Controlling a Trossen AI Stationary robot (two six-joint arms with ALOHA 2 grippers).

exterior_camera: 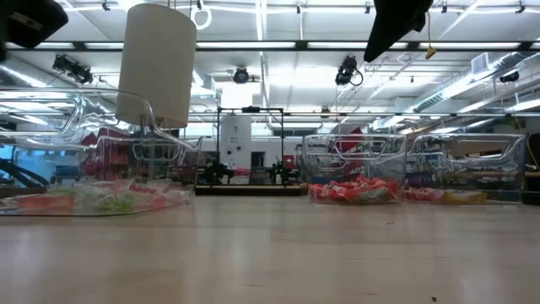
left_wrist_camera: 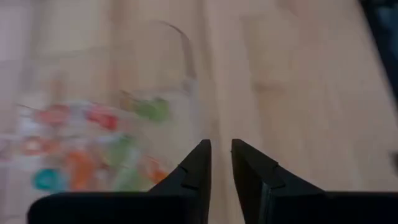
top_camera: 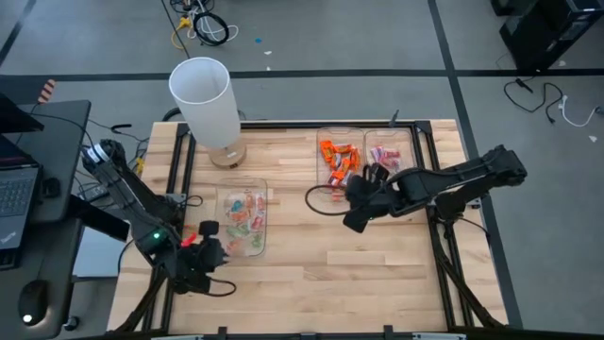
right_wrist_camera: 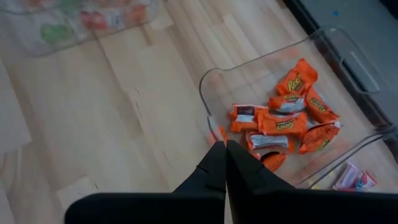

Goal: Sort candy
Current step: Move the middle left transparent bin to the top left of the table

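Right hand shut above orange candy

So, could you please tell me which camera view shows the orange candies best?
The right wrist view: the orange candies lie close and sharp in their clear tray, wrappers readable. The high view shows them small from above; the low view sees a low red-orange heap through the tray wall; the left wrist view misses them.

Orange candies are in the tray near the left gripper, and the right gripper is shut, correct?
Not quite. The orange candies lie in the tray by the right gripper, as the right wrist view shows. That gripper is shut.
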